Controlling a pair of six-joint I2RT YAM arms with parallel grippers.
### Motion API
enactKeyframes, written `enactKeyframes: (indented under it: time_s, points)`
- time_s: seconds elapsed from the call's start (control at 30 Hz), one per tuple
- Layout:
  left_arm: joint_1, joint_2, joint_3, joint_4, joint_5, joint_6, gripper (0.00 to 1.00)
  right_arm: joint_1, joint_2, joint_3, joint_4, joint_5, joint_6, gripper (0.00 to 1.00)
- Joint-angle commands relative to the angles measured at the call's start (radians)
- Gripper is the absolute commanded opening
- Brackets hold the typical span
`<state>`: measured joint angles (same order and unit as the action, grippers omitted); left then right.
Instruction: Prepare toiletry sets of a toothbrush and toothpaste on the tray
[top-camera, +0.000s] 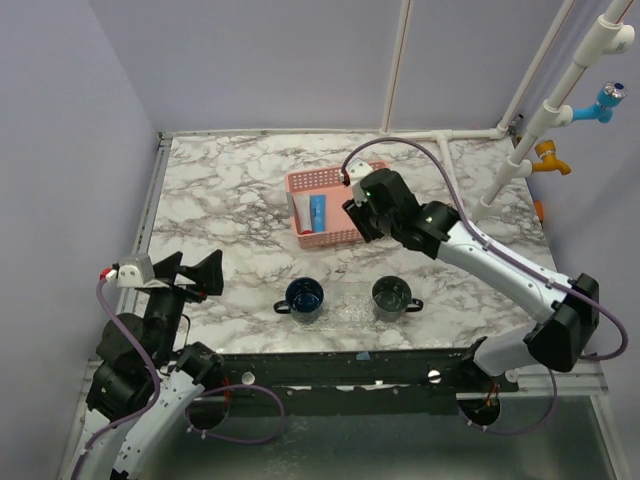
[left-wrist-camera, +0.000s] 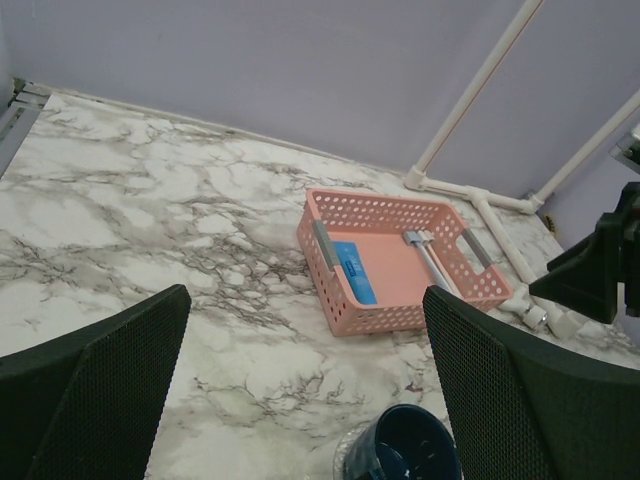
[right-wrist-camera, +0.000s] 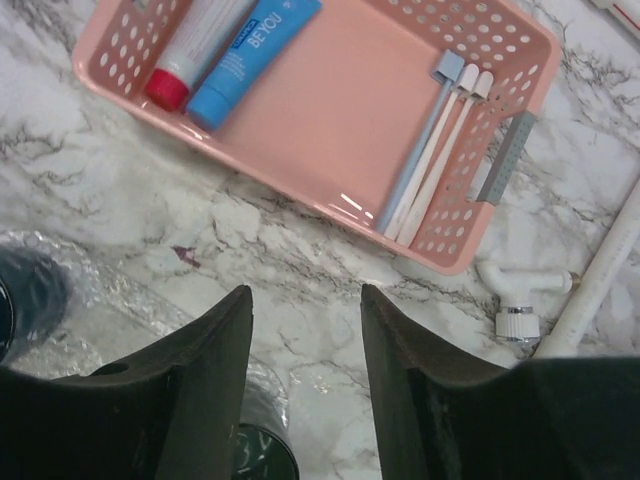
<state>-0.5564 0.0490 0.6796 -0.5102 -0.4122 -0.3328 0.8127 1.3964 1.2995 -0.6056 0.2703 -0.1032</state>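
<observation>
1. Your left gripper (top-camera: 188, 272) hung over the near-left marble, well apart from everything else. Its jaws were fully spread and it carried nothing. In my judgement it was parked out of the other arm's way.
2. The navy mug (top-camera: 304, 298) and dark green mug (top-camera: 392, 297) stood upright at opposite ends of the tray (top-camera: 347, 303). The tray was clear plastic, hard to pick out against the marble, and lay near the front edge. What the mugs held could not be made out.
3. The pink basket (top-camera: 325, 205) sat behind the tray. A red-capped white tube (right-wrist-camera: 190, 55) and a blue tube (right-wrist-camera: 258, 55) lay side by side along its left wall.
4. The toothbrush (right-wrist-camera: 418, 150), slim and light blue with a pale square head, lay flat against the basket's right wall. It touched two white toothbrushes (right-wrist-camera: 440, 155) on its outer side. It had not reached the tray.
5. Your right gripper (right-wrist-camera: 305, 295) hovered above the marble just in front of the basket. Its jaws were parted and bare marble showed between them. I judged this placement as staging for a reach into the basket.
</observation>
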Motion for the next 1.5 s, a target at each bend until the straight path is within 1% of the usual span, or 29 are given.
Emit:
enactKeyframes:
  time_s: [0.0, 0.13, 0.33, 0.5, 0.6, 0.77, 0.9, 1.13, 1.47]
  points:
    - [0.006, 0.034, -0.006, 0.012, 0.004, 0.006, 0.99, 0.005, 0.098, 0.089, 0.041, 0.112, 0.1, 0.52]
    - [0.006, 0.059, -0.009, 0.013, 0.005, 0.012, 0.99, 0.005, 0.189, 0.153, 0.085, 0.096, 0.18, 0.53]
    - [0.006, 0.098, -0.012, 0.02, 0.017, 0.024, 0.99, 0.006, 0.376, 0.294, 0.062, 0.08, 0.328, 0.51]
    - [0.006, 0.106, -0.024, 0.042, 0.041, 0.04, 0.99, 0.005, 0.516, 0.397, 0.047, 0.036, 0.433, 0.51]
    - [0.006, 0.108, -0.028, 0.05, 0.046, 0.046, 0.99, 0.003, 0.597, 0.46, 0.027, 0.057, 0.487, 0.54]
    - [0.006, 0.115, -0.032, 0.055, 0.049, 0.049, 0.99, 0.0, 0.694, 0.519, 0.011, 0.081, 0.532, 0.55]
    - [0.006, 0.132, -0.031, 0.056, 0.062, 0.051, 0.99, -0.023, 0.734, 0.522, 0.015, 0.048, 0.572, 0.55]
    - [0.006, 0.144, -0.032, 0.057, 0.068, 0.051, 0.99, -0.044, 0.812, 0.558, -0.002, 0.04, 0.588, 0.55]
    - [0.006, 0.158, -0.032, 0.061, 0.071, 0.054, 0.99, -0.06, 0.892, 0.601, -0.013, -0.022, 0.6, 0.55]
